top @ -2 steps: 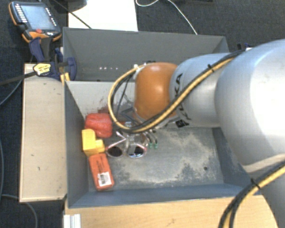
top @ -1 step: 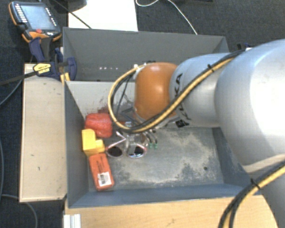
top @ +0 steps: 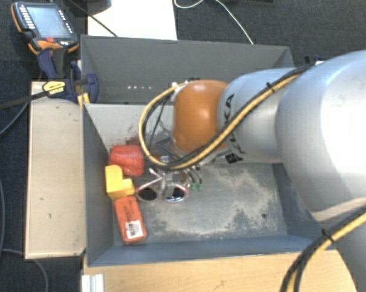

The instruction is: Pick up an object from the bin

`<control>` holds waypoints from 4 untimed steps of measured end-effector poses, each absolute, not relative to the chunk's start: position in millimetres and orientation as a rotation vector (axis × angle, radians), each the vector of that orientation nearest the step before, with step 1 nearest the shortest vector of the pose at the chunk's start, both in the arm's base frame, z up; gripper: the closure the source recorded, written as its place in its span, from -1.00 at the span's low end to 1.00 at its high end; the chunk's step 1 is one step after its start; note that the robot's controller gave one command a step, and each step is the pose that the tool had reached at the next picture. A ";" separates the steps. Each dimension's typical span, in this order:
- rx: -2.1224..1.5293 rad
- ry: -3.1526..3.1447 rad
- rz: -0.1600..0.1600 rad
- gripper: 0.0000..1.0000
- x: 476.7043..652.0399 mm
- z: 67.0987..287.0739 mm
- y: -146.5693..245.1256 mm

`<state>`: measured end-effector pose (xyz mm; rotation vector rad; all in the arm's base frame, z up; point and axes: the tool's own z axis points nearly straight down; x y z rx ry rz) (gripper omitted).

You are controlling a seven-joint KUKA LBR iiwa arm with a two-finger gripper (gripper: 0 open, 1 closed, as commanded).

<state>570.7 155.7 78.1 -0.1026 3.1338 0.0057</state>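
Hanging low near the left side of the bin (top: pixel 243 215), your gripper (top: pixel 170 180) sits over what looks like sunglasses (top: pixel 161 192), just right of a yellow block (top: pixel 117 181). Open or closed, you cannot tell. Expect them light, slick and fragile; grip the frame at its middle.

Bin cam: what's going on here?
The arm reaches in from the right. Its gripper is low over the floor of the bin, left of centre, right at what looks like a pair of dark-lensed glasses. Whether it has a grip on them cannot be told. Just to the left lie a red lump, a yellow block and a flat orange pack with a label.
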 end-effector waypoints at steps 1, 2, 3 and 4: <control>-0.101 3.134 0.006 1.00 570.7 78.1 155.7; -0.100 3.134 0.006 1.00 570.8 78.1 155.7; -0.098 3.134 0.006 1.00 570.8 78.1 155.7; -0.100 3.134 0.006 1.00 570.8 78.1 155.7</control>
